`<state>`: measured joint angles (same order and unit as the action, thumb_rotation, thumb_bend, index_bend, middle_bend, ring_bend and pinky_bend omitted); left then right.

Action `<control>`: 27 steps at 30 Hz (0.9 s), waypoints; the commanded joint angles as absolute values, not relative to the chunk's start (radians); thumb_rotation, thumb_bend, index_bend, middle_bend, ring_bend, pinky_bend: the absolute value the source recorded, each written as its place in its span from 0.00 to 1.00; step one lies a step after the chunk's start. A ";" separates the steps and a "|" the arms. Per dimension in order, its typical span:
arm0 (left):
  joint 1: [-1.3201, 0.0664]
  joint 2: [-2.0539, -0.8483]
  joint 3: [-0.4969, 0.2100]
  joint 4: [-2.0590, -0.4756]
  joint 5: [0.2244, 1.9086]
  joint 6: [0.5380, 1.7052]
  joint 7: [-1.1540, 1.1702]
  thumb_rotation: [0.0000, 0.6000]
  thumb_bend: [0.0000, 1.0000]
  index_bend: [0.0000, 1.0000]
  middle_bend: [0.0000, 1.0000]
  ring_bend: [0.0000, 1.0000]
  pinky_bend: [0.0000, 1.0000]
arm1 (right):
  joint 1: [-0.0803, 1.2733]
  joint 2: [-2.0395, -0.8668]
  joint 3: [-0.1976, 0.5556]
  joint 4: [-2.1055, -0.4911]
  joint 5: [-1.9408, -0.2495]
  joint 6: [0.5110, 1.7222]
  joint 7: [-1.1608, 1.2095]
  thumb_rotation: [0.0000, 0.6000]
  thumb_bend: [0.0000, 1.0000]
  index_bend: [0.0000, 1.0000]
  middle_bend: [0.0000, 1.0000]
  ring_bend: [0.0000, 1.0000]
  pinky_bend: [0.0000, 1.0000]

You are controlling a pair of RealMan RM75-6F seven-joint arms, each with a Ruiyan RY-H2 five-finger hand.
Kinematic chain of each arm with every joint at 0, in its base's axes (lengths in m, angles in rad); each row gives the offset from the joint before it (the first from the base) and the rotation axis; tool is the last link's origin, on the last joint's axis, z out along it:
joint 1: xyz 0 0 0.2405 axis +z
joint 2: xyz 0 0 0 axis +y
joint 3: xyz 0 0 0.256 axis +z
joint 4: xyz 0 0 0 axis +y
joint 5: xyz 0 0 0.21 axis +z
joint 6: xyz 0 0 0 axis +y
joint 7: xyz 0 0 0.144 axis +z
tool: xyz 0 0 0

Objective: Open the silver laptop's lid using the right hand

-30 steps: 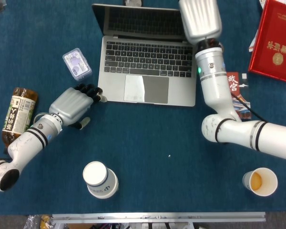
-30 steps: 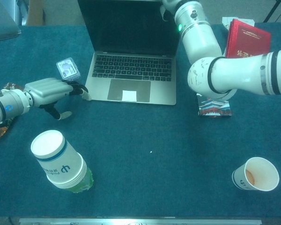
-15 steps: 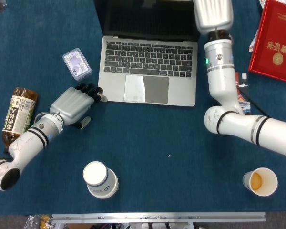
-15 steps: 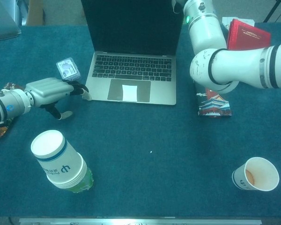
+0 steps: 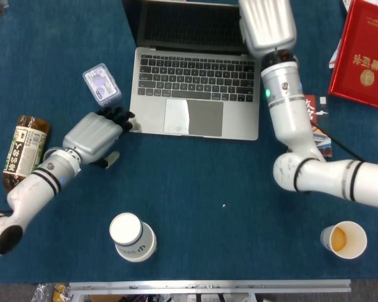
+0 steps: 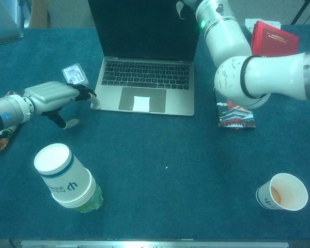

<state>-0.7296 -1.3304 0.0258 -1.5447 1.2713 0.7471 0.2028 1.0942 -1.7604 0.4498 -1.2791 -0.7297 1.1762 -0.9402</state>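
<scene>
The silver laptop (image 5: pixel 195 88) stands open at the far edge of the counter (image 5: pixel 195 189), lid upright, keyboard exposed. The right robot hand (image 6: pixel 183 6) is at the lid's upper right corner, mostly out of frame; its grip cannot be determined. The left robot hand (image 5: pixel 97 135) rests on the counter, fingertips (image 5: pixel 127 119) touching the laptop's near left corner, fingers curled in, holding nothing. A paper cup (image 5: pixel 343 239) near the near right corner contains orange liquid. A stack of upside-down paper cups stands near the near edge. A bottle (image 5: pixel 22 151) lies by the left edge.
</scene>
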 commanded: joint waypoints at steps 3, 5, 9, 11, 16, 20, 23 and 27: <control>-0.701 -1.264 0.019 -1.605 1.289 0.805 0.182 0.97 0.42 0.17 0.09 0.05 0.06 | 1.051 -1.678 0.440 -1.424 -0.757 1.210 -0.910 1.00 0.40 0.09 0.13 0.00 0.05; -0.689 -1.238 0.017 -1.626 1.296 0.829 0.175 0.97 0.42 0.17 0.09 0.05 0.06 | 1.035 -1.650 0.433 -1.471 -0.762 1.222 -0.905 1.00 0.40 0.09 0.13 0.00 0.05; -0.659 -1.197 0.015 -1.655 1.308 0.881 0.158 0.96 0.42 0.17 0.09 0.05 0.06 | 1.000 -1.594 0.415 -1.551 -0.768 1.249 -0.904 1.00 0.40 0.09 0.13 0.00 0.05; -0.637 -1.181 0.013 -1.663 1.320 0.920 0.140 0.97 0.42 0.17 0.10 0.05 0.06 | 0.975 -1.560 0.402 -1.594 -0.773 1.266 -0.898 1.00 0.40 0.09 0.13 0.00 0.05; -0.581 -1.148 0.010 -1.667 1.345 1.012 0.096 0.96 0.42 0.18 0.10 0.05 0.06 | 0.900 -1.471 0.361 -1.708 -0.817 1.313 -0.860 1.00 0.40 0.09 0.13 0.00 0.05; -0.538 -1.123 0.008 -1.660 1.373 1.082 0.053 0.96 0.42 0.18 0.11 0.05 0.06 | 0.831 -1.397 0.322 -1.794 -0.862 1.357 -0.821 1.00 0.40 0.09 0.14 0.00 0.05; -0.499 -1.104 0.010 -1.648 1.391 1.139 0.027 0.97 0.42 0.18 0.11 0.05 0.06 | 0.768 -1.336 0.284 -1.853 -0.906 1.395 -0.783 1.00 0.40 0.09 0.15 0.00 0.05; -0.454 -1.081 0.012 -1.642 1.393 1.193 0.018 0.97 0.42 0.18 0.12 0.05 0.06 | 0.688 -1.272 0.238 -1.905 -0.964 1.443 -0.723 1.00 0.40 0.09 0.15 0.00 0.05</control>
<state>-0.4734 -1.0946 0.0108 -1.6468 1.3887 1.1721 0.0247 0.7229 -1.2982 0.2644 -1.8767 -0.9329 1.4153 -0.7548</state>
